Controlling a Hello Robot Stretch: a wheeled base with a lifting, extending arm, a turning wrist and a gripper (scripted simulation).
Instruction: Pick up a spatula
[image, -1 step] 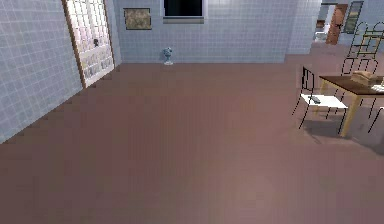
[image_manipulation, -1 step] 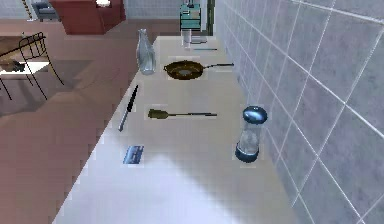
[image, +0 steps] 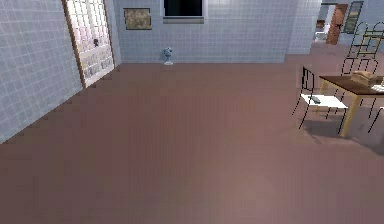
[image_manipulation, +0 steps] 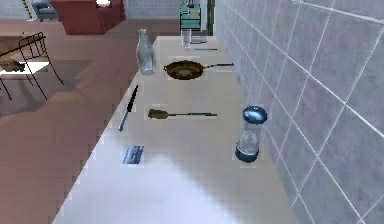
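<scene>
Spatula (image_manipulation: 180, 114): lying flat on the white worktop (image_manipulation: 195, 178) in the arm side view, about midway along it.
Long axis: running across the worktop, nearly level in the picture; broad head pointing toward the floor-side edge, thin handle pointing toward the tiled wall (image_manipulation: 310, 90).
Neighbours: frying pan (image_manipulation: 185, 70) sitting farther along, apart; dark knife (image_manipulation: 129, 107) lying near the head, slanting along the floor-side edge; blue-capped shaker (image_manipulation: 251, 135) standing near the handle's tip, not touching; clear bottle (image_manipulation: 146, 52) standing upright beside the pan.
Edges: wall hugging the worktop's far side; head stopping short of the open edge.
Open room: brown floor (image: 190, 140) stretching wide in the forward view; chair (image: 320, 98) and table (image: 362, 92) crowding its right.
Claw: cannot tell how its fingers are standing.
</scene>
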